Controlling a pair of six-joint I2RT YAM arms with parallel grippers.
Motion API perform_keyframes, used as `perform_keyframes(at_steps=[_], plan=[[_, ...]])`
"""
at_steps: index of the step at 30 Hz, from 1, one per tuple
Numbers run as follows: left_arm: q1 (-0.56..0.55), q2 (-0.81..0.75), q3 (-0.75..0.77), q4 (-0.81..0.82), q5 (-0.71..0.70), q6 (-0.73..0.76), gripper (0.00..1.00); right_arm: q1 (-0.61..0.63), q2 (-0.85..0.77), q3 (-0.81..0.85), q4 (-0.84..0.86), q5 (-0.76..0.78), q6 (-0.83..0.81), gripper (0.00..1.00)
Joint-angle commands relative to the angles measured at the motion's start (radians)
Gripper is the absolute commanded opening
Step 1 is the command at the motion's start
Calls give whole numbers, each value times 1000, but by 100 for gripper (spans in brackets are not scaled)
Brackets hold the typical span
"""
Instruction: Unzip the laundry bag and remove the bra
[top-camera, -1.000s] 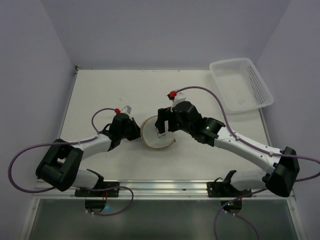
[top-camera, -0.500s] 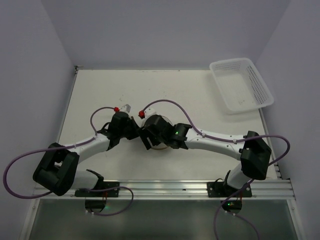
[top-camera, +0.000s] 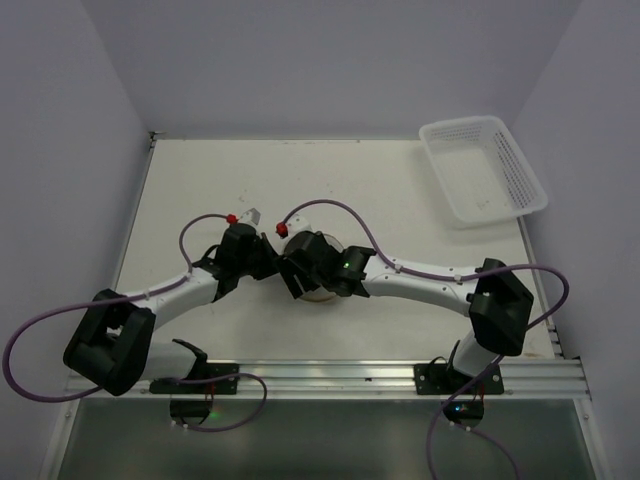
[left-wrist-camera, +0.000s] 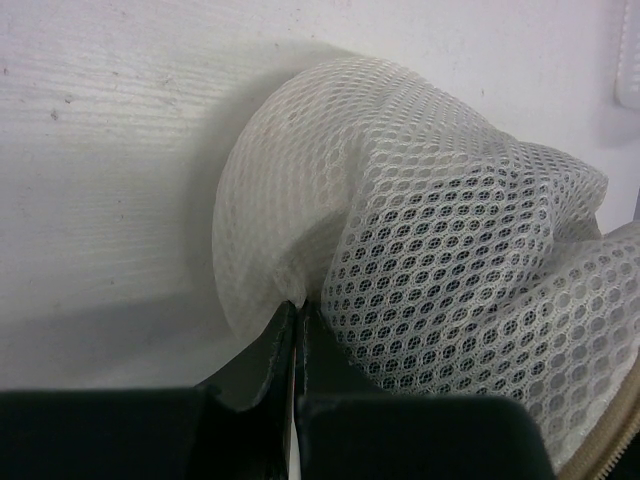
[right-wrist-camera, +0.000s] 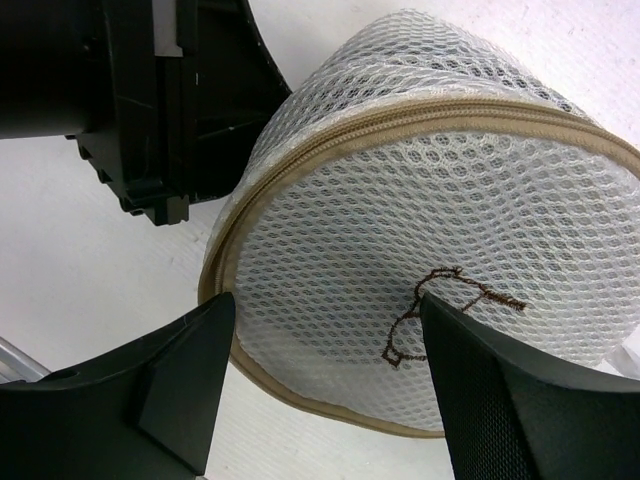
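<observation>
The laundry bag (right-wrist-camera: 430, 200), round cream-white mesh with a tan zipped rim and a dark bra outline on its face, lies mid-table. In the top view it (top-camera: 322, 294) is mostly covered by my right arm. My left gripper (left-wrist-camera: 298, 303) is shut on a pinch of the bag's mesh (left-wrist-camera: 450, 250) at its left side; in the top view the left gripper (top-camera: 272, 262) sits at the bag's left edge. My right gripper (right-wrist-camera: 326, 296) is open, just above the bag's face, its fingers (right-wrist-camera: 180, 380) straddling the near rim; from above it (top-camera: 298, 283) is over the bag. The bra outline shows in the right wrist view.
A white perforated basket (top-camera: 485, 170) stands at the table's far right corner. The left gripper's black body (right-wrist-camera: 170, 90) is close beside the right gripper. Purple cables loop off both arms.
My right arm has swung left and down over the bag, so its gripper now covers the bag beside the left gripper. The left gripper has stayed pinching the bag's left edge.
</observation>
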Motion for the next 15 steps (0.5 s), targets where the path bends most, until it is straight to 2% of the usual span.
perform_keyframes(at_steps=[1, 10, 15], plan=[[-3, -37, 20, 8, -3, -19, 0, 6, 13, 39, -1, 29, 29, 77], [-5, -48, 13, -3, -9, -53, 0, 17, 15, 47, 8, -3, 66, 86], [-5, -55, 6, -4, -11, -65, 0, 19, 24, 51, -2, 13, 80, 88]])
